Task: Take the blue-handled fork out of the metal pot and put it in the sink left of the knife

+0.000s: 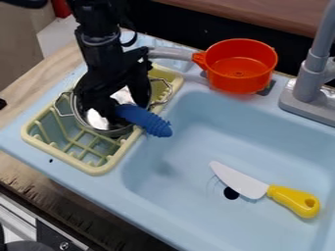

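Counting one metal pot in one drying rack, plus, right of that rack, one orange pot, one knife and one cut-off faucet. Clamped, with the gripper's fingers slightly apart, on one blue ribbed piece above the rack's right rim. Partly hidden inside the metal pot.
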